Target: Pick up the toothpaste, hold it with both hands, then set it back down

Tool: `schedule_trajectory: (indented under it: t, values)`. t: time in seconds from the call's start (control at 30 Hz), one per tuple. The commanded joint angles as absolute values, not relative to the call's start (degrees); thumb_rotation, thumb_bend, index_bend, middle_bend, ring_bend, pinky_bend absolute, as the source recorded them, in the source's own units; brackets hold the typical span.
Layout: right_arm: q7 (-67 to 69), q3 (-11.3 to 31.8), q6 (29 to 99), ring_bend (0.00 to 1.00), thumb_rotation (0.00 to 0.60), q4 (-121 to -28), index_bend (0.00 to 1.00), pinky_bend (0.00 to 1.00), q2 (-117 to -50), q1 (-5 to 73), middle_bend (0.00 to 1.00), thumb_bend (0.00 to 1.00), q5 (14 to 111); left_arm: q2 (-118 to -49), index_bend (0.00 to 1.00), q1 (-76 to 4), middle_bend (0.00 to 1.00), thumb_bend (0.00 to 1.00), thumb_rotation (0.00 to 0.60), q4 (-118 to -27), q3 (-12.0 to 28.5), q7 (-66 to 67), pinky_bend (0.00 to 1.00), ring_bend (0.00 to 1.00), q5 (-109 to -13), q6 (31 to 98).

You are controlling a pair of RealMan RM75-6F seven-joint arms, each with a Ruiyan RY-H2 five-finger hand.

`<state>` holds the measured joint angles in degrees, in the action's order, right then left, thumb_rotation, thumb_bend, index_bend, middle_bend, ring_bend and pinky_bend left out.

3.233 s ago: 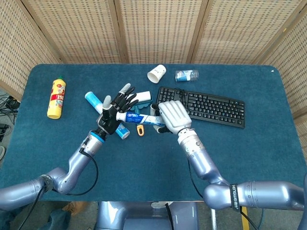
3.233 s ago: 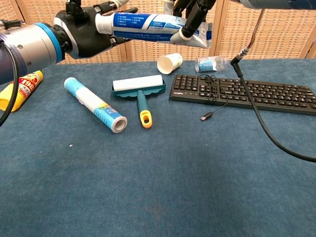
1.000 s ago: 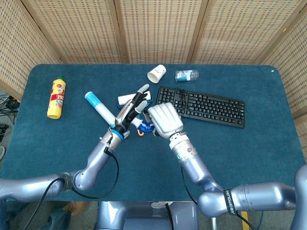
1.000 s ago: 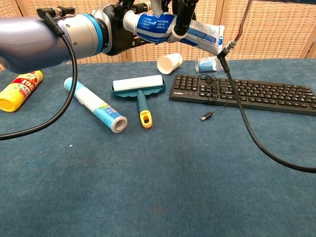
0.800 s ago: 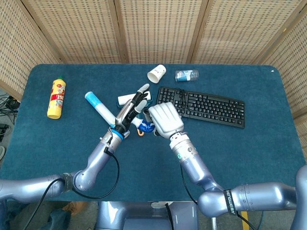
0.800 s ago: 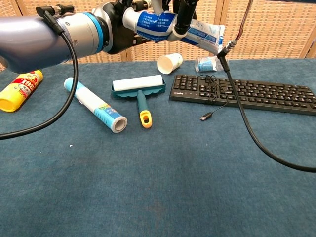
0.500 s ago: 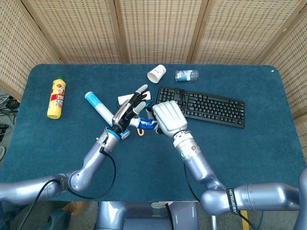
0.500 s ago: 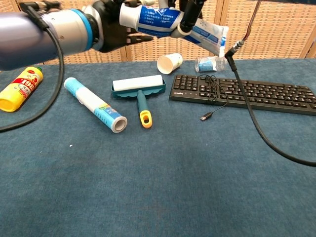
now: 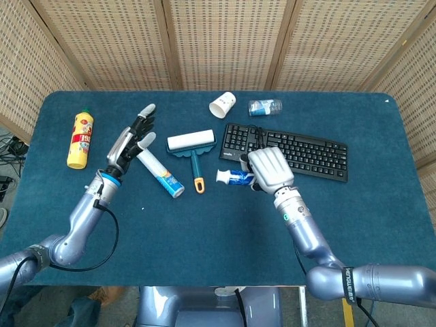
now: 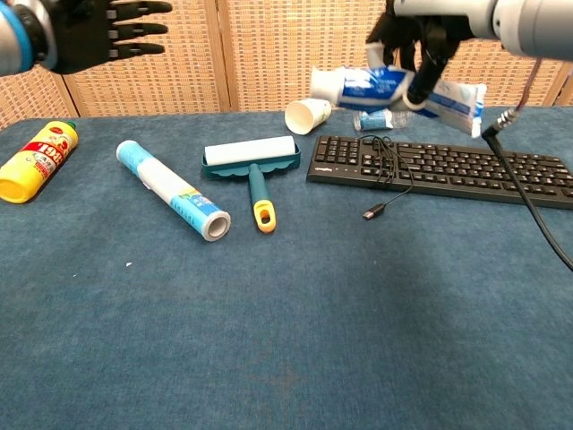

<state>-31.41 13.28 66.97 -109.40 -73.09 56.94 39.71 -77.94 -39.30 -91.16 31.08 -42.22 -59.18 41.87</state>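
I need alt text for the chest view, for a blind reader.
The right robot hand holds the toothpaste in the air above a black keyboard. The left robot hand is open at upper left, and a lint roller lies on the blue table.

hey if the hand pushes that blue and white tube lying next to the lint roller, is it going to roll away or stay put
The blue and white tube looks round and lies on its side, so a sideways push would probably roll it. The blue cloth under it may slow it. It looks stiff, not floppy, since it holds a straight line. Rolling right, it would likely meet the lint roller.
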Motion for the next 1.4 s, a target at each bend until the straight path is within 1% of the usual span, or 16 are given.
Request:
schedule_trajectory:
  t: [0.03,0.13,0.3,0.5,0.53,0.6,0.63,0.67,0.73,0.77,0.87,0.93,0.97,1.07,1.23,1.4]
  values:
    - [-31.8,11.4,66.2,0.59,0.6,-108.0,0.71,0.66,-74.3,56.0,0.67,0.71,40.6,-74.4,0.0,-36.3,0.0,0.0,0.315,-87.8,27.3,-40.3,0.0,0.0,-65.9,43.1]
    - [-33.1,9.6,66.2,0.59,0.6,-106.8,0.71,0.66,-76.0,55.7,0.67,0.71,41.5,-72.7,0.0,-34.6,0.0,0.0,0.317,-85.8,24.8,-37.8,0.0,0.0,-69.6,45.4]
    - [-37.2,6.5,66.9,0.59,0.6,-104.4,0.7,0.66,-80.8,55.5,0.67,0.71,42.4,-70.8,0.0,-32.0,0.0,0.0,0.35,-82.8,20.6,-34.7,0.0,0.0,-73.6,48.6]
    - [-39.2,6.2,68.1,0.57,0.6,-101.3,0.66,0.66,-86.0,55.0,0.64,0.68,41.1,-70.5,0.0,-30.6,0.0,0.0,0.364,-79.7,17.5,-31.8,0.0,0.0,-75.1,50.7]
    - [-39.2,6.3,68.1,0.54,0.6,-100.8,0.6,0.66,-86.6,54.9,0.59,0.61,40.8,-70.5,0.0,-30.5,0.0,0.0,0.367,-79.3,17.1,-31.4,0.0,0.0,-75.3,51.0]
    - [-39.0,6.3,67.9,0.42,0.6,-99.8,0.41,0.58,-87.9,54.6,0.44,0.37,40.2,-70.4,0.0,-30.2,0.0,0.0,0.371,-78.7,16.3,-30.3,0.0,0.0,-75.8,51.7]
    - [-38.6,6.4,67.6,0.31,0.6,-99.6,0.26,0.51,-88.2,54.4,0.32,0.2,39.9,-70.4,0.0,-30.1,0.0,0.0,0.373,-78.5,16.0,-29.8,0.0,0.0,-76.0,52.0]
    - [-37.8,6.6,66.7,0.2,0.6,-99.7,0.13,0.45,-88.5,54.1,0.2,0.07,39.1,-70.3,0.0,-29.9,0.0,0.0,0.374,-78.4,15.7,-29.2,0.0,0.0,-76.2,52.5]
    - [-36.1,7.3,65.2,0.07,0.6,-100.0,0.02,0.36,-88.4,53.6,0.07,0.0,38.2,-69.9,0.0,-29.6,0.0,0.0,0.384,-78.7,15.0,-28.0,0.0,0.0,-76.6,53.4]
    - [-35.1,7.7,64.8,0.03,0.6,-100.4,0.0,0.29,-88.2,53.2,0.03,0.0,38.1,-69.7,0.0,-29.5,0.0,0.0,0.395,-78.9,14.7,-27.5,0.0,0.0,-76.8,53.8]
    - [-32.1,8.7,64.2,0.0,0.6,-102.1,0.0,0.13,-87.0,52.1,0.0,0.0,39.1,-68.8,0.0,-28.9,0.0,0.0,0.424,-79.7,13.9,-25.1,0.0,0.0,-77.3,55.4]
    - [-29.6,9.1,64.1,0.0,0.6,-104.1,0.0,0.09,-85.0,50.8,0.0,0.0,41.1,-68.1,0.0,-28.0,0.0,0.0,0.436,-80.6,13.5,-23.2,0.0,0.0,-77.4,57.3]
    - [-28.5,9.2,64.4,0.0,0.6,-105.0,0.0,0.05,-83.9,50.1,0.0,0.0,42.3,-67.8,0.0,-27.6,0.0,0.0,0.459,-81.0,13.3,-22.3,0.0,0.0,-77.4,58.2]
    - [-25.9,8.5,67.3,0.0,0.6,-106.7,0.0,0.0,-80.6,47.3,0.0,0.0,48.0,-66.6,0.0,-26.1,0.0,0.0,0.514,-82.4,12.5,-19.6,0.0,0.0,-77.5,60.5]
    - [-18.9,4.3,74.5,0.0,0.6,-105.5,0.0,0.0,-74.5,39.8,0.0,0.0,61.1,-64.0,0.0,-22.0,0.0,0.0,0.517,-86.6,10.6,-12.5,0.0,0.0,-77.0,66.2]
    - [-10.1,-0.6,79.8,0.0,0.6,-98.4,0.0,0.0,-70.7,32.7,0.0,0.0,71.2,-62.8,0.0,-17.4,0.0,0.0,0.54,-90.8,8.6,-7.3,0.0,0.0,-76.4,72.2]
